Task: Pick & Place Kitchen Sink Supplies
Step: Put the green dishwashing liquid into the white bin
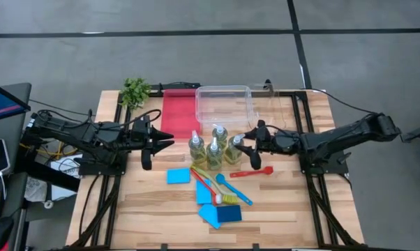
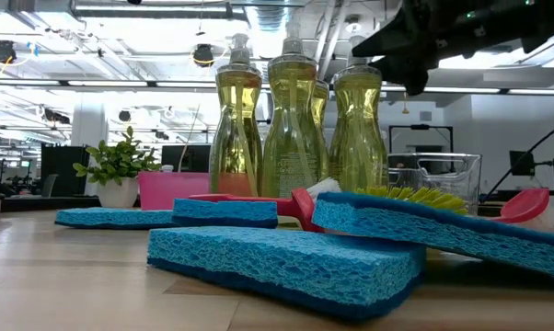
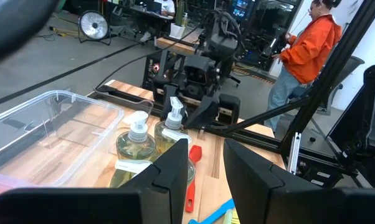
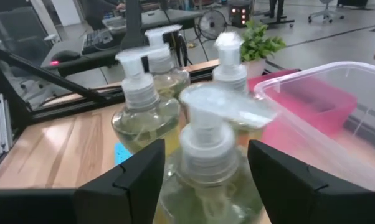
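Nothing has been put away yet, as far as I can tell. Nearest the front of the pale wooden-slat bench [image 1: 280, 209] lie the flat blue rectangular sponges: a darker one [image 1: 229, 214] overlapping a lighter one [image 1: 210, 217] at about six o'clock, a third [image 1: 204, 193] just above them, and a fourth [image 1: 178, 176] off toward eight o'clock. The thin red brush [image 1: 204, 183] and blue brush [image 1: 232, 188] lie side by side among them, with a yellow-bristled head [image 1: 230, 199] beside; a second red brush [image 1: 252, 171] lies toward four o'clock.

At the centre stand four small clear pump bottles of yellow-green liquid [image 1: 214, 148], clustered, none lifted.

The right gripper [image 4: 206, 171], reaching in from three o'clock, has its jaws wide either side of the nearest bottle [image 1: 236, 149], not yet closed on it by my reading. The left gripper [image 1: 167, 140] waits at nine o'clock, jaws narrowly parted on nothing.

Beyond, at twelve o'clock, the clear plastic bin [image 1: 224, 104] and red tray [image 1: 178, 111] hold none of the supplies. Everything remains to be moved.
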`<state>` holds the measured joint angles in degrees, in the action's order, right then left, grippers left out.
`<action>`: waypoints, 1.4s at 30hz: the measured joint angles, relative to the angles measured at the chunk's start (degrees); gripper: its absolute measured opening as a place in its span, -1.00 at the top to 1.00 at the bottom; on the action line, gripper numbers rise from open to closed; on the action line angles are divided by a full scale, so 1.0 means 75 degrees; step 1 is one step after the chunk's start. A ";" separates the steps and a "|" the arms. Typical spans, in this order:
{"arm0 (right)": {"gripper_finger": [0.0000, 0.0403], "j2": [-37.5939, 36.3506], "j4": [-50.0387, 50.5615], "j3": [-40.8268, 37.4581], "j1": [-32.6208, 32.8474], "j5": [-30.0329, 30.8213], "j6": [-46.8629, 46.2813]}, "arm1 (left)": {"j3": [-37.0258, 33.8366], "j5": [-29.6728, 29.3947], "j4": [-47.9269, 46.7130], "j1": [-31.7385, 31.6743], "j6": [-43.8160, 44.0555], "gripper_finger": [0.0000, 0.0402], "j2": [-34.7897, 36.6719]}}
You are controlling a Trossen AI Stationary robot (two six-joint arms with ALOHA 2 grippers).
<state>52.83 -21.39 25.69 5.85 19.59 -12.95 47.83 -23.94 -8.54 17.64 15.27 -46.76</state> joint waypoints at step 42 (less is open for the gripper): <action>0.49 0.0363 0.1588 0.1457 0.0191 0.0140 0.0165 | 0.0000 -0.0003 0.0000 -0.0002 0.0000 0.48 -0.0003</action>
<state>55.55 -9.48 36.62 7.28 20.64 -11.71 47.83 -23.96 -8.54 17.63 15.27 -46.78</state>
